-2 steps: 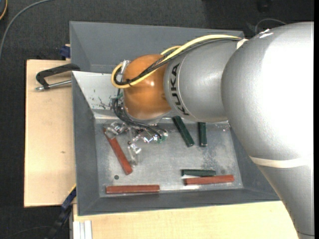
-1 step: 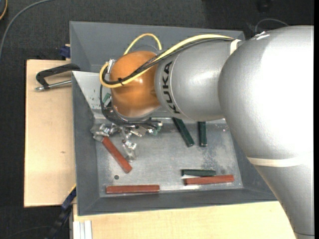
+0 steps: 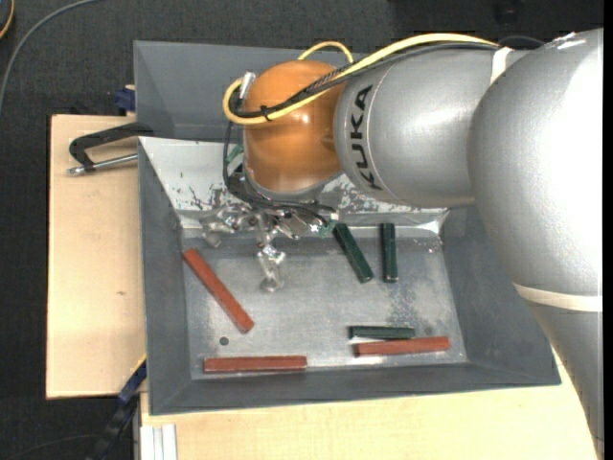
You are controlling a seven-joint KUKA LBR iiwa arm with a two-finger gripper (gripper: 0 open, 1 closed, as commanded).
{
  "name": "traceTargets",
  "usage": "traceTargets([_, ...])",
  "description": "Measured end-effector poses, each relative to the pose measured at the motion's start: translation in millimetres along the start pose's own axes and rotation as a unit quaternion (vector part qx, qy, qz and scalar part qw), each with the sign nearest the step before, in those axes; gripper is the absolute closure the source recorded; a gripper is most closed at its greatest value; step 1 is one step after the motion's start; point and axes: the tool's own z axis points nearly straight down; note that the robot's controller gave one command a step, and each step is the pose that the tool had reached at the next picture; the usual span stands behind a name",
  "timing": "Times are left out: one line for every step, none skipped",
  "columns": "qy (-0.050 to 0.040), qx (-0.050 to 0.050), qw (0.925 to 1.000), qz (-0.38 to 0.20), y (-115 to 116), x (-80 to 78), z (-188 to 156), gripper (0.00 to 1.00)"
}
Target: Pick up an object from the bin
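Fingers (image 3: 271, 274); three red sticks (image 3: 218, 290) (image 3: 255, 362) (image 3: 402, 346), three green (image 3: 352, 252) (image 3: 389, 252) (image 3: 381, 333)

One readable mark: "KUKA" (image 3: 362, 140), black capitals, brand name on the arm (image 3: 421, 123). It stands on the silver housing at that link's left end, just beside the orange wrist cover (image 3: 287, 132) (the cover sits above the gripper (image 3: 271, 271)). The word is turned on its side in the camera view, running up and down the curved shell rather than across it. Four letters, all legible. Dark specks on the pale back wall of the bin (image 3: 192, 195): too small to tell whether they are print.
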Motion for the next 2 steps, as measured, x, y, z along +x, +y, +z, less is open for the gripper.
traceTargets([0.0027, -0.003, 1.0, -0.004, 64.8, 30.4, -45.9, 0.0])
traceTargets([0.0054, -0.003, 0.9989, -0.046, 38.8, 14.0, 51.5, 0.0])
